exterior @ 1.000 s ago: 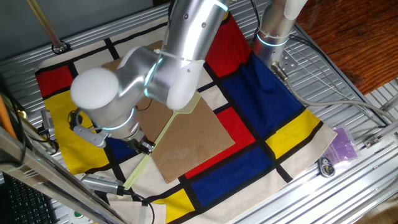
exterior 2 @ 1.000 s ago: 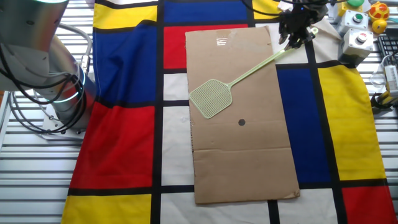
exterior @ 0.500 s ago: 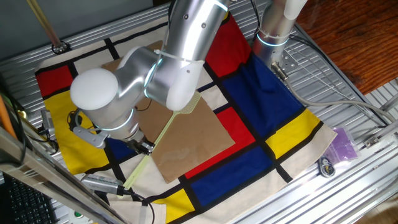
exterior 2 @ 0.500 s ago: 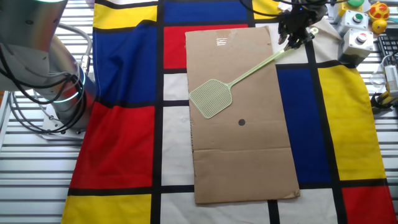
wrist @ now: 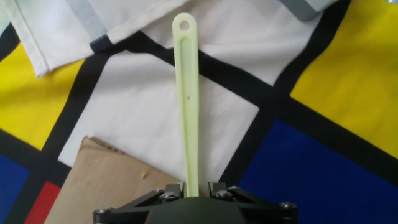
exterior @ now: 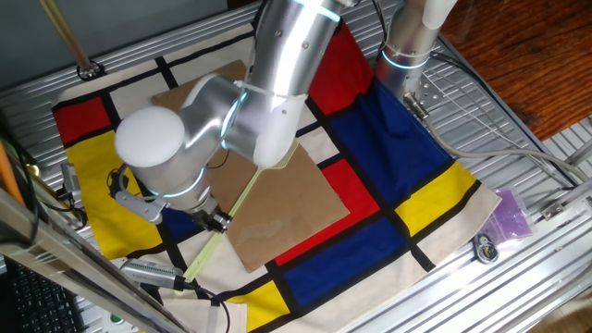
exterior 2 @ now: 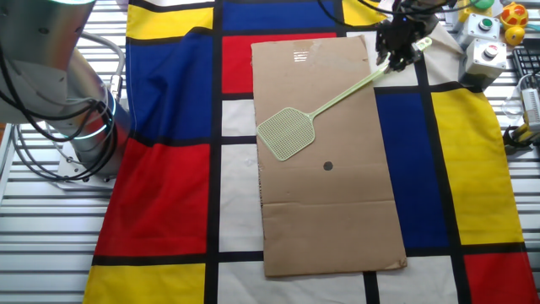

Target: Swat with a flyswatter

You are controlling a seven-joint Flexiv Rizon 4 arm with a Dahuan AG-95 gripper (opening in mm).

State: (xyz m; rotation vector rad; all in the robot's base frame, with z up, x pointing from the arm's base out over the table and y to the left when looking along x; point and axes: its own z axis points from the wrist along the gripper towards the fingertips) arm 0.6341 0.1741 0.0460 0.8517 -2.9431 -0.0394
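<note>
- While I watch from the remote station, my tool (exterior 2: 400, 52) is pinching the flyswatter (exterior 2: 314, 112) by the far end of its handle, near the top right corner of the cardboard sheet (exterior 2: 327, 177).
- From the hand view, I see the pale green handle (wrist: 189, 106) running straight out from between the two black fingers (wrist: 166, 194) — they sit pressed against it on either side, and the hole at the handle's tip shows above the white cloth.
- On my other fixed view, the mesh head (exterior 2: 287, 133) sits over the left side of the cardboard, just above a small dark dot (exterior 2: 328, 166); I cannot tell whether the head touches the sheet or floats just off it.
- The cardboard lies flat on a checked cloth (exterior 2: 169, 186) of red, blue, yellow and white blocks with black lines, spread over the slatted metal tabletop (exterior 2: 34, 245).
- From one fixed view, the silver arm (exterior: 250, 111) bends low over the cloth and hides part of the swatter's head; the handle (exterior: 227, 222) shows, slanting down toward the near-left edge.
- As for containers, I can make out none for certain — a grey box with a round button (exterior 2: 487, 56) and some small bright round things (exterior 2: 513, 17) sit at the top right corner, beside the cloth, too small for me to tell more.
- A purple crumpled thing (exterior: 511, 215) lies off the cloth at the right edge of the tabletop.
</note>
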